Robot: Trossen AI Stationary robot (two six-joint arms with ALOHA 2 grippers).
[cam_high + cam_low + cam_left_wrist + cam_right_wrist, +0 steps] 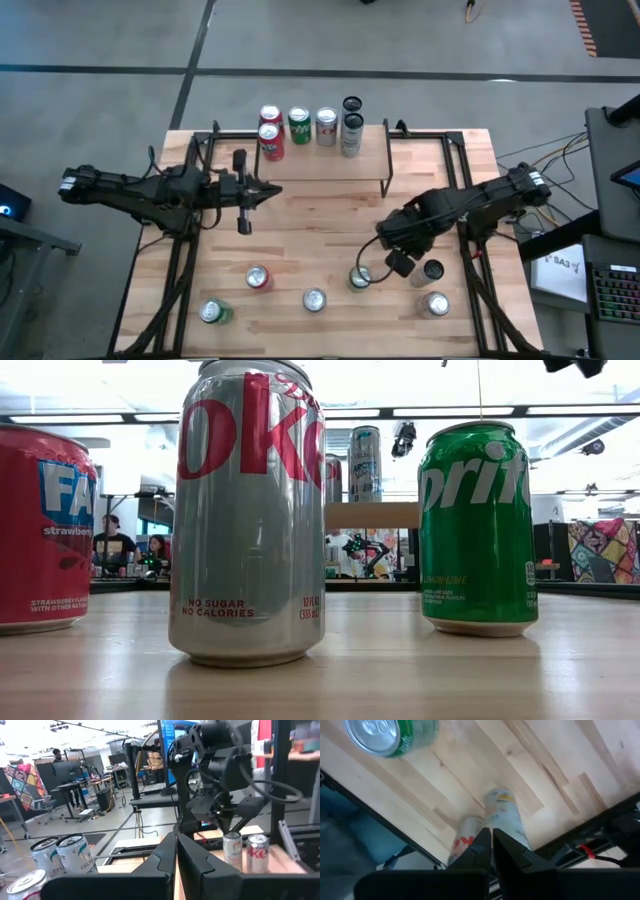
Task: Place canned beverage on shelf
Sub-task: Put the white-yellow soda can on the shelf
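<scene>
R gripper (392, 262), fingers pressed closed w/ nothing between, is held above wooden tabletop (320, 215) nr green-sided aluminium can (360, 278); L gripper (243, 193) likewise closed, empty.

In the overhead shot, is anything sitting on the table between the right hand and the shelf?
No. In the high view, the table between the right hand and the shelf is bare wood; the loose cans lie nearer the front edge.

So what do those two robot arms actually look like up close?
Both are black, jointed metal arms. The left arm and right arm each carry a light-coloured band at the outer end, and thin black cables run along them. Each ends in a gripper with two flat, dark, wedge-shaped fingers: the left gripper and the right gripper. No logos or lettering can be made out on them.
</scene>
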